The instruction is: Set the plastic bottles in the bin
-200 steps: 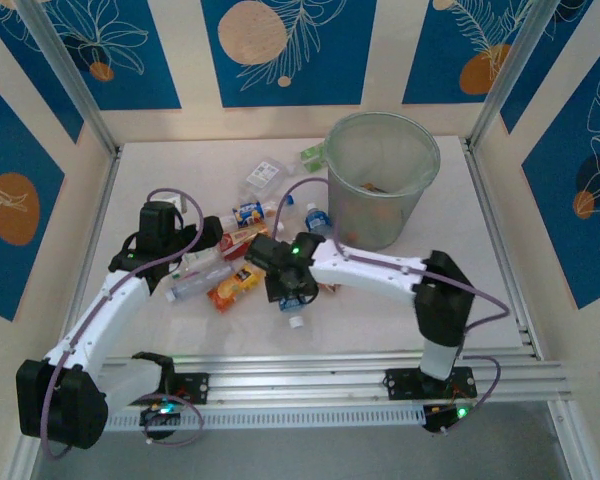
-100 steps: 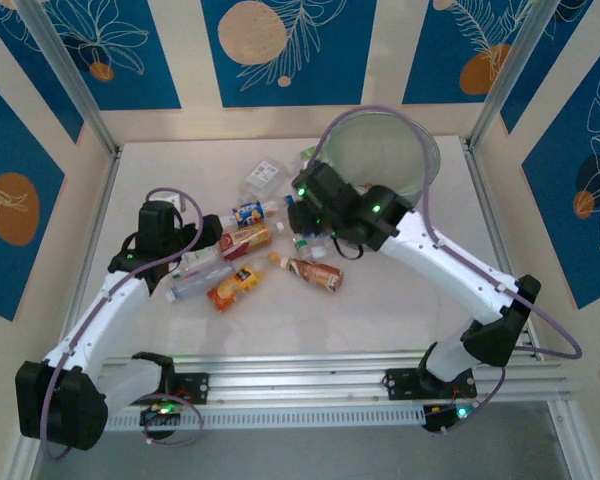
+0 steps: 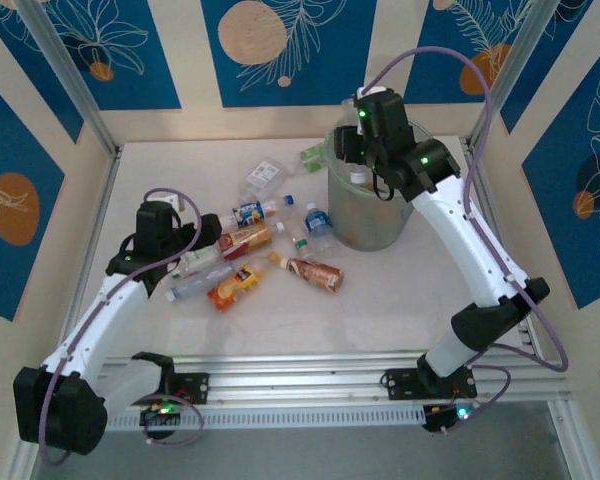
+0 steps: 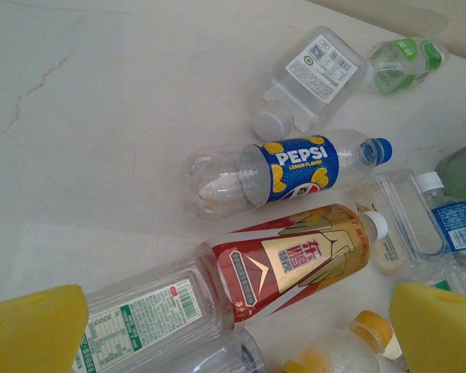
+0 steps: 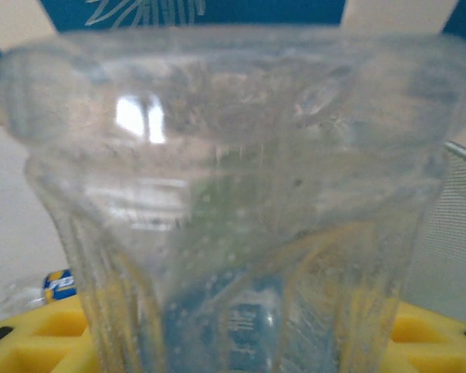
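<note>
Your right gripper [image 3: 365, 148] is pinching a clear bottle [image 5: 233, 233] and is now hovering over the bin [image 3: 385, 228], having swung up from the other bottles [image 3: 242, 250] on the worktop [image 3: 400, 300], so a release is coming due. The bottle is hanging roughly upright, long axis across the fingers [image 5: 31, 342], white cap [image 3: 358, 178] seemingly pointing down into the bin.
</note>
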